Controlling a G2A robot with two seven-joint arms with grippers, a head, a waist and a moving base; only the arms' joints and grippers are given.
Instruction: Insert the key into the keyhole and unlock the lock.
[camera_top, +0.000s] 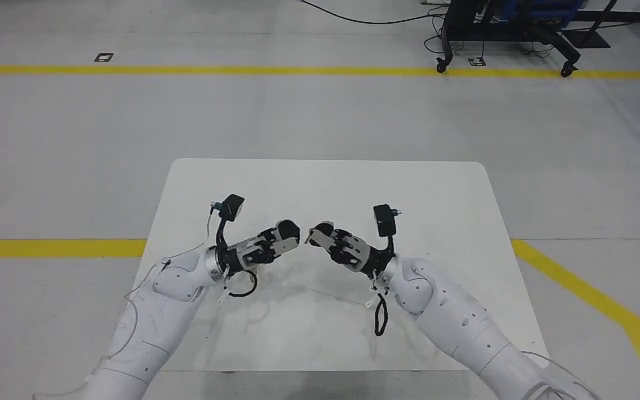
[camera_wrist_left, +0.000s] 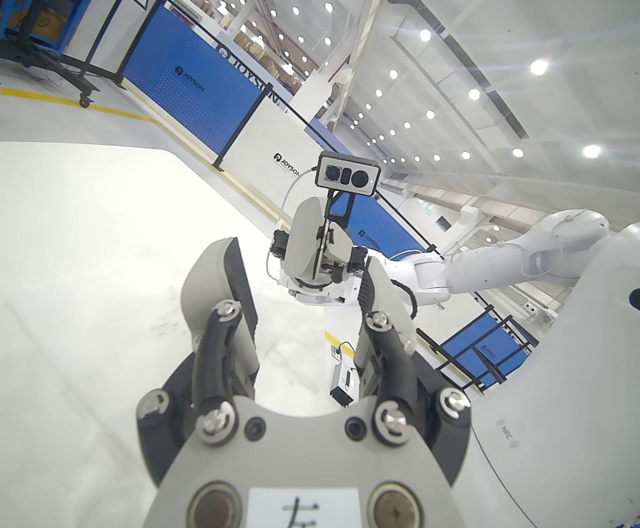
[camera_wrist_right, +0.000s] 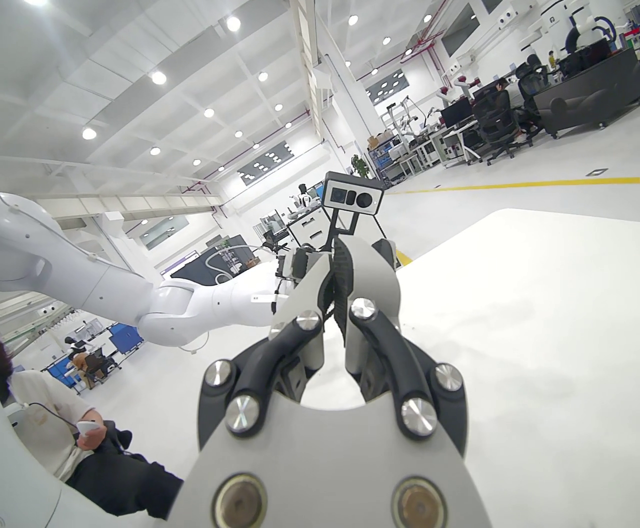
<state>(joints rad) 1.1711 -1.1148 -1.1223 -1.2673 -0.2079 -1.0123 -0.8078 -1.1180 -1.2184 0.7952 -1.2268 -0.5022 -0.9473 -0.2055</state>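
Top view: the left gripper (camera_top: 291, 235) and right gripper (camera_top: 318, 236) face each other tip to tip, close together, above the middle of the white table (camera_top: 430, 190). The left gripper's fingers (camera_wrist_left: 240, 280) are spread with nothing between them. The right gripper's fingers (camera_wrist_right: 372, 280) are pressed together; whether they pinch anything I cannot tell.

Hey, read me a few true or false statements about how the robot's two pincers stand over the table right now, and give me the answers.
1. The left pincer is open. True.
2. The right pincer is spread wide open. False: its fingers are shut together.
3. Both pincers hang above the white table, with their tips pointing at each other. True.
4. The left pincer grips a key. False: its fingers stand apart with nothing between them.
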